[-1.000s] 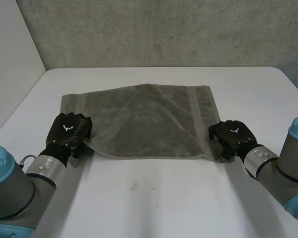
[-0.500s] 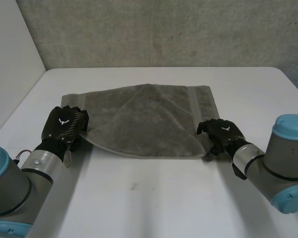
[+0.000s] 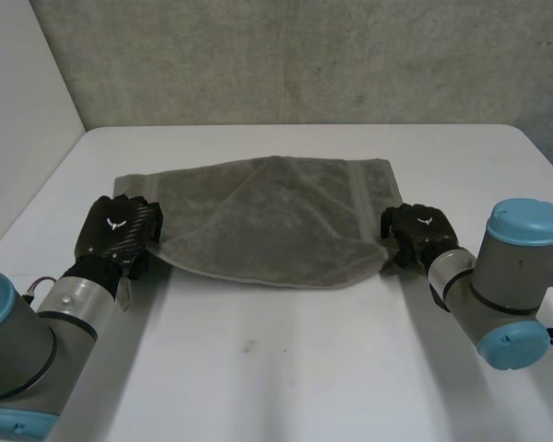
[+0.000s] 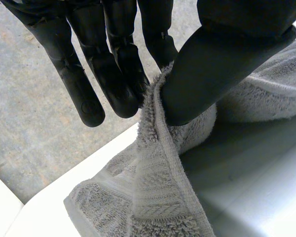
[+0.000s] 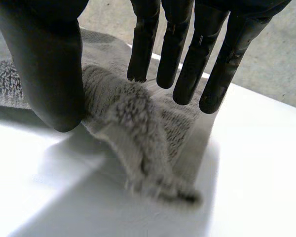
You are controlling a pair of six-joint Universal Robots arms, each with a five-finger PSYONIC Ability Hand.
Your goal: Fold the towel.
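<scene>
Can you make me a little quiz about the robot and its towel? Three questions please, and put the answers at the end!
1. True or false: the towel is rolled up into a ball.
2. What does the left hand pinch between its thumb and fingers? A) a cup B) the towel C) nothing
3. Fill in the missing word: the right hand holds the towel at its near ____ corner.

Key: 1. False, it lies spread out on the table. 2. B. 3. right.
</scene>
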